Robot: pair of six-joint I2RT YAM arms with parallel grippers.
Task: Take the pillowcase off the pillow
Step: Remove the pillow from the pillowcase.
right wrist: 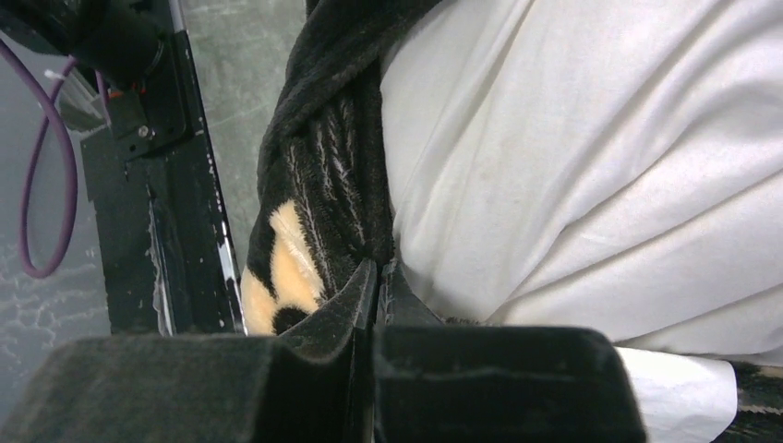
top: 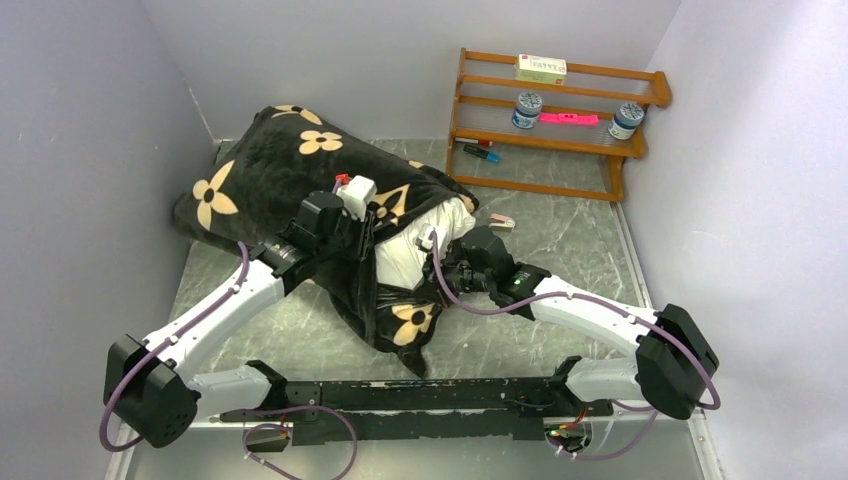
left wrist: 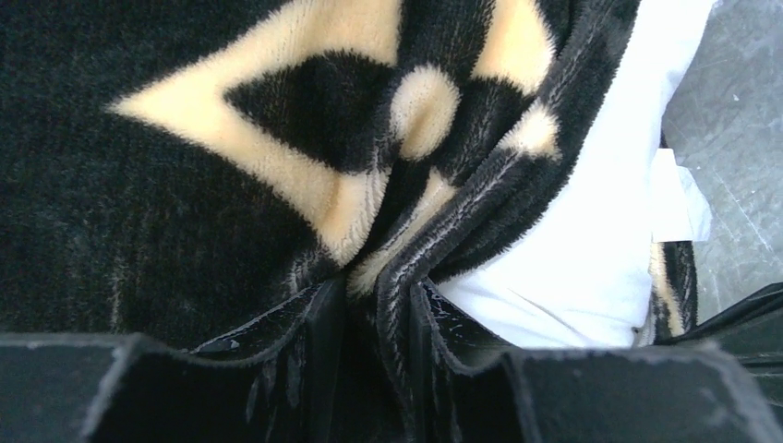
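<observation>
The black plush pillowcase [top: 260,170] with tan flowers covers the far left end of the white pillow [top: 400,262]. The pillow's near end bulges out of the opening at mid-table. A loose flap of the pillowcase lies beside that end toward the front. My left gripper [top: 362,232] is partly open around a bunched fold of the pillowcase [left wrist: 138,212] at its hem, and my left gripper [left wrist: 379,288] has white pillow [left wrist: 591,231] just to its right. My right gripper [top: 441,255] is shut. In the right wrist view the right gripper [right wrist: 379,273] sits where the pillowcase edge [right wrist: 323,166] meets the pillow [right wrist: 600,157]. Nothing shows between its tips.
A wooden rack [top: 560,140] stands at the back right, holding two jars, a small box, a pink item and a marker. Grey walls close in on the left, the back and the right. A black rail [top: 420,395] joins the arm bases at the near edge.
</observation>
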